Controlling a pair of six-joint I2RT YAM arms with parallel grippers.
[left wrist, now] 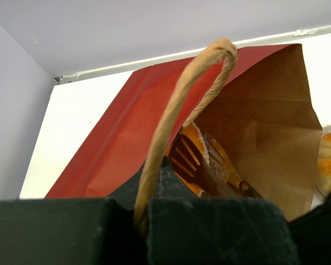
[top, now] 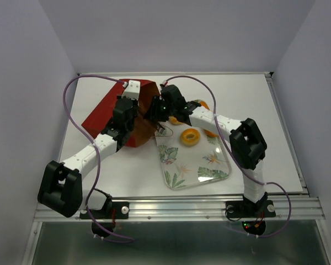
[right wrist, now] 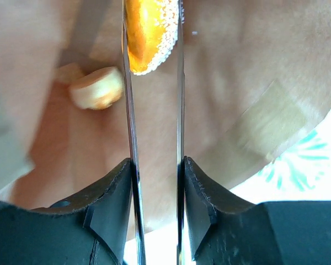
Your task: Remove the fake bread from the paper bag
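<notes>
The dark red paper bag (top: 107, 113) lies on its side with its brown mouth facing right. My left gripper (top: 132, 91) is shut on the bag's twine handle (left wrist: 171, 116) and holds the top edge up. My right gripper (top: 155, 114) reaches into the mouth. It holds metal tongs shut on an orange, sugar-edged piece of fake bread (right wrist: 151, 33), which also shows in the left wrist view (left wrist: 194, 157). A small pale bun (right wrist: 96, 88) lies deeper in the bag. A round ring-shaped bun (top: 190, 136) sits on the tray, with other buns (top: 179, 119) partly hidden by the right arm.
The leaf-patterned tray (top: 201, 165) lies just right of the bag's mouth, under the right forearm; its edge shows in the right wrist view (right wrist: 298, 160). Purple cables loop over both arms. White walls close in the table on the left, back and right.
</notes>
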